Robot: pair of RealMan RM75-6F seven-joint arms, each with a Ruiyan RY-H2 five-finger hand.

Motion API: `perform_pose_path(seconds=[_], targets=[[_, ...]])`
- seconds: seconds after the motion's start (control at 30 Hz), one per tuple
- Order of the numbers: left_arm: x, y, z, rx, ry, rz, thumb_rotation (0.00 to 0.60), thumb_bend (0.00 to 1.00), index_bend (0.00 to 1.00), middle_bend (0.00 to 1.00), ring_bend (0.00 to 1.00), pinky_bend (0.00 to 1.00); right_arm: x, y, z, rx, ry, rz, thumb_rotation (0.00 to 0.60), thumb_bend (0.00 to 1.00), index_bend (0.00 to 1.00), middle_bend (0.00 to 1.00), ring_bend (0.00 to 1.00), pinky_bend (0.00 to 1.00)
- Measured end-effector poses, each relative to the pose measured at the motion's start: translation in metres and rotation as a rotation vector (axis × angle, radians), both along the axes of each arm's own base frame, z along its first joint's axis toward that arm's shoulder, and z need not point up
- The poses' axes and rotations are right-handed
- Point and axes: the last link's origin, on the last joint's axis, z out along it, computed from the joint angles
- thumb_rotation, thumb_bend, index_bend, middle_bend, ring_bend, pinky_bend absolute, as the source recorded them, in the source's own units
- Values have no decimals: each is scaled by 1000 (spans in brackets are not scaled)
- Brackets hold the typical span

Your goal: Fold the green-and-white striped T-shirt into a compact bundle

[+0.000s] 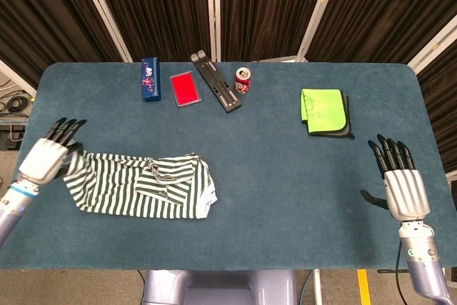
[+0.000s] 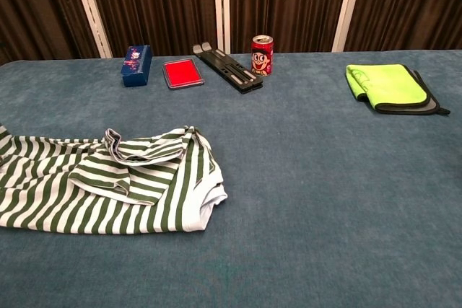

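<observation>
The green-and-white striped T-shirt [image 1: 143, 187] lies partly folded on the left half of the blue table, with a sleeve turned over its middle [image 2: 123, 167]. My left hand [image 1: 46, 155] is at the shirt's left end and holds that edge, which is raised a little and bunched toward the hand. The fingers point away from me. The chest view does not show this hand, and there the shirt's left end runs out of frame. My right hand [image 1: 401, 187] hovers at the table's right near side, fingers spread, holding nothing, far from the shirt.
Along the back stand a blue box [image 1: 149, 78], a red case [image 1: 185, 88], a black folding stand [image 1: 216, 81] and a red can [image 1: 243, 80]. A folded lime-green cloth [image 1: 325, 111] lies at the back right. The table's left edge [image 1: 28, 141] is close to my left hand.
</observation>
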Motion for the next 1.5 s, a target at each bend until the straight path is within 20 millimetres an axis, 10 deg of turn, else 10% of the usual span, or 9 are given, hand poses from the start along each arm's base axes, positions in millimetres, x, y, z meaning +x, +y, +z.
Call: perform_pose_path(seconds=[0.6,1.27,1.37,1.5], targets=[[102,38,-76,-106,-54,-271,600,571,860,0,0,0,-2,0,10,-19,-29,-6,600,0,14,0,0,0],[173,15,-185,-319,-45,-375,600,564,813,0,0,0,-4,1,12,-18,-33,-14,600,0,15,0,0,0],[175,13,-189,-328,-36,-385,600,521,588,0,0,0,-4,1,12,-18,-34,-12,600,0,15,0,0,0],[175,12,-191,-329,-28,-387,600,310,28,0,0,0,-4,1,11,-15,-34,-12,600,0,15,0,0,0]])
